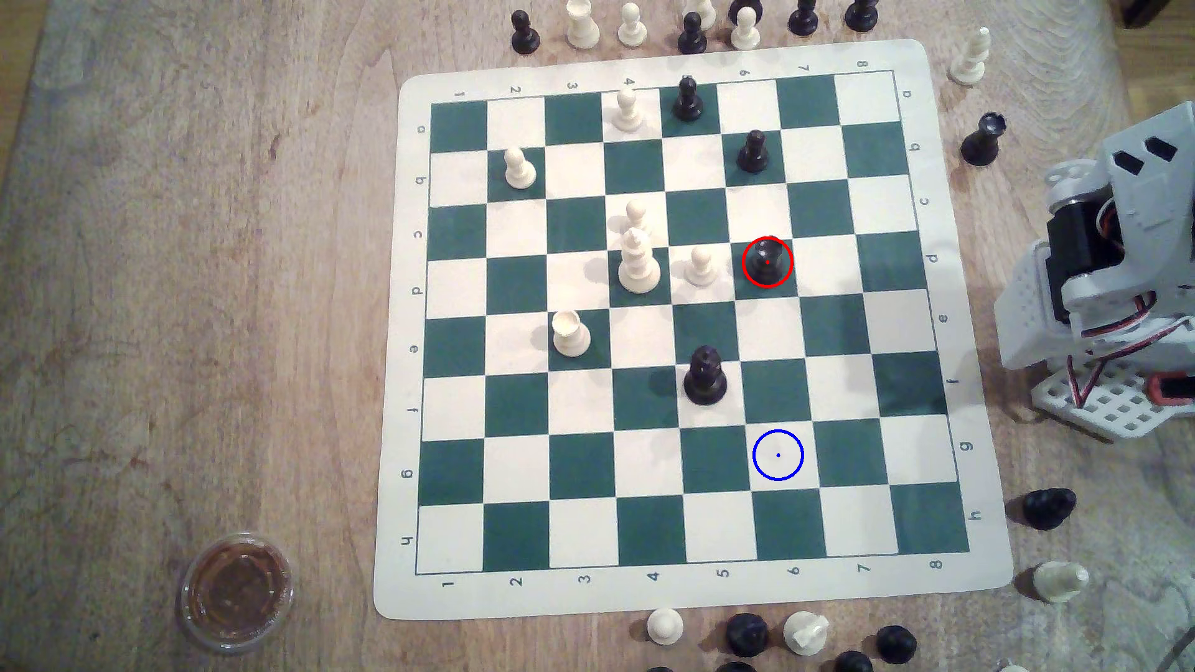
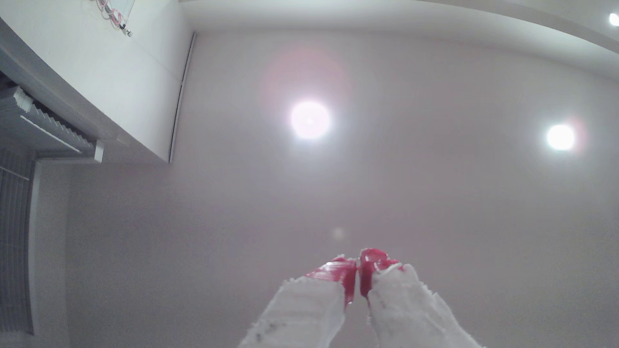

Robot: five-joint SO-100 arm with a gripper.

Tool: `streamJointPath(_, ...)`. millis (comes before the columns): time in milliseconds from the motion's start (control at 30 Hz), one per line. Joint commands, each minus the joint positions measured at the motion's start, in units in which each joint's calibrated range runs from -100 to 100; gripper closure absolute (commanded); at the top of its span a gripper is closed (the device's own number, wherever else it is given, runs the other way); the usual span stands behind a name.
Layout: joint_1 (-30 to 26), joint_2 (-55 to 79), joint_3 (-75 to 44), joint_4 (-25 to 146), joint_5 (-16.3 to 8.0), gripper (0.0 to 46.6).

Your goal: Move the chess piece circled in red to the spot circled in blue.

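The chess piece (image 1: 767, 262), glossy black and dome-topped, stands upright inside the red ring on a green square of the board (image 1: 963, 581), nearer the edge beside the arm (image 1: 1099, 258). The spot (image 1: 778, 455), a blue-ringed cream square, lies three squares along the same file. In the wrist view the gripper (image 2: 358, 267) points at a ceiling, red-tipped white jaws pressed together, holding nothing

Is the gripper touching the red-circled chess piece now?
Apart. In the wrist view the gripper points at the ceiling, jaws shut on nothing; the exterior view shows the chess piece standing alone.
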Motion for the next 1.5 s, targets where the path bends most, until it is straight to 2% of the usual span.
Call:
streamJointPath(0,6.56,-0.20,1.27,2.49,0.00,46.4)
streamJointPath(200,9.22,-0.20,-4.17,27.39,-0.24,46.4)
streamJointPath(267,11.49,-0.20,-9.98,46.88,-0.68,46.4)
streamJointPath(533,21.50,-0.11,-31.10,105.76,-0.98,46.4)
streamJointPath(700,24.63,-0.20,-37.36,128.86,-0.98,46.4)
streamJointPath(867,23.22,0.06,-38.99,145.16,-1.42,46.4)
streamJointPath(933,22.98,-0.20,-39.08,148.52,-3.61,46.4)
streamJointPath(1067,21.65,0.74,-37.99,156.21,-5.52,46.4)
streamJointPath(1233,17.20,7.10,-39.35,164.73,-5.67,46.4)
streamJointPath(1367,14.93,10.84,-38.08,168.91,-6.01,43.8)
streamJointPath(1467,12.97,14.32,-39.17,169.89,-7.23,42.9)
